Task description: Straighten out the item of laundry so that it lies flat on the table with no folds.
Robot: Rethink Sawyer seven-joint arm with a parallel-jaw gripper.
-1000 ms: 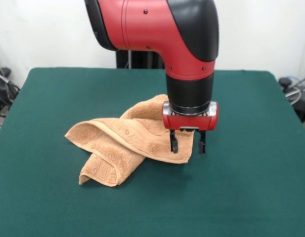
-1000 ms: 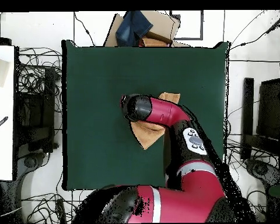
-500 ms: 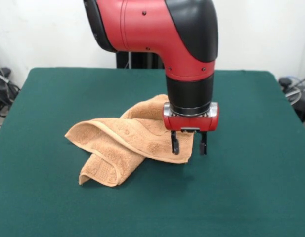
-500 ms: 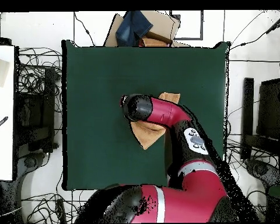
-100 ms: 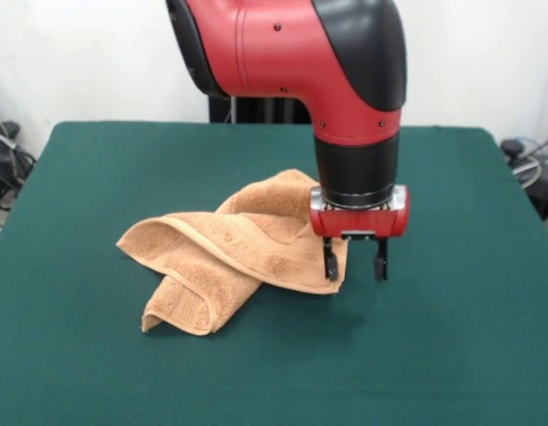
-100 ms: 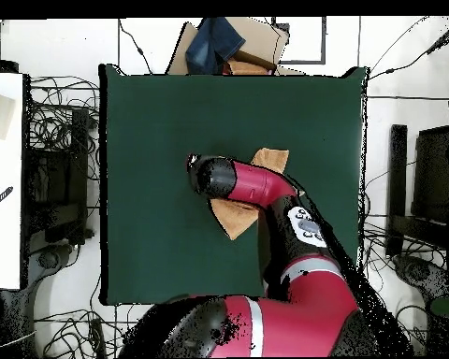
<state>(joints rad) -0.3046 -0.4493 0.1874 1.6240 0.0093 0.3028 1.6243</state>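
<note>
I have slid sideways since a moment ago — in the front view my gripper (image 5: 354, 261) now sits further to the picture's right, and still only one finger (image 5: 331, 265) overlaps the towel's (image 5: 222, 249) corner while the other hangs over bare green cloth just beside it. Half a second back both fingers stood a little further to the left. My height looks about the same. The towel itself has not shifted: same crumpled shape, same spot.

Nothing on the table holds anything in the way of a container; the only bearing surface is the table (image 5: 451, 355), and the towel lies on it near the middle, a little toward the picture's left in the front view. It is bunched and folded over on itself, one rolled lobe pointing toward the camera, another fold rising behind my wrist.

My fingers are spread apart, with a clear gap between them, and they grip nothing. The tips hang low beside the towel's right-hand edge — whether the nearer one brushes the terry I cannot tell.

From overhead my arm (image 6: 266, 187) covers most of the towel (image 6: 236, 217); only a tan corner below the arm and another patch above it show against the table (image 6: 153, 140). My gripper is hidden beneath the arm in that view.
</note>
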